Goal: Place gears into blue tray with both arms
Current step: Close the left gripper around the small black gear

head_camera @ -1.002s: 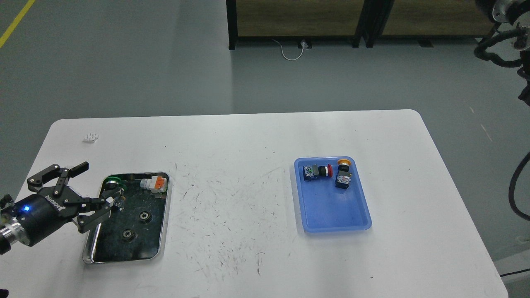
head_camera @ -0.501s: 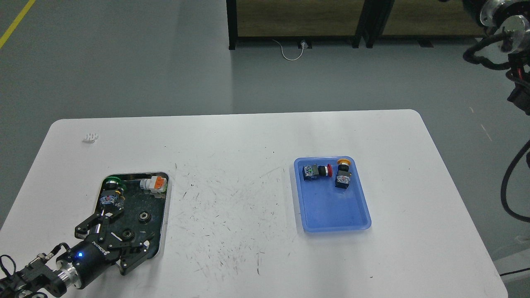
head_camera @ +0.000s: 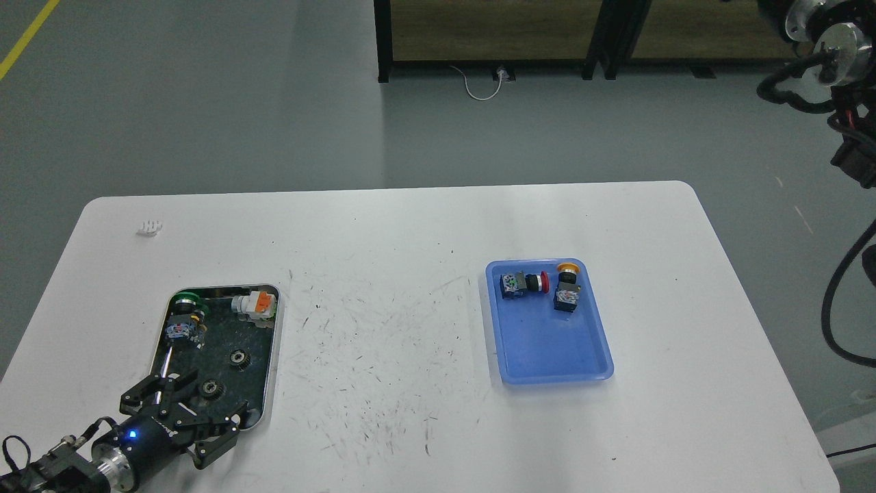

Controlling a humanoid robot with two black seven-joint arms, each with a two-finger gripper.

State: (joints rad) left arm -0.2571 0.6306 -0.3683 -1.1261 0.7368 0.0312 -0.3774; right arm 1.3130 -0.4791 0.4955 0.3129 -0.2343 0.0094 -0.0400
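Left gripper [head_camera: 194, 419] spread open, empty, over steel tray's [head_camera: 272, 356] near end. Two gears [head_camera: 237, 357] [head_camera: 209, 388] lie flat there, holes up. Blue tray [head_camera: 547, 349], long axis near-to-far, well right. Right gripper not visible.

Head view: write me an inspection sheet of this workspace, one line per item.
Surface: white table, scuffed with dark marks.
Job's things: two gears in the steel tray; blue tray holds none.
Clutter: two push-button switches in the blue tray; two more parts in the steel tray; small white piece.
Grippers: left gripper open by the nearer gear; right gripper not seen.
Cables: black loops at right; white cord on the floor.
Surroundings: grey floor, dark-framed wooden bench.
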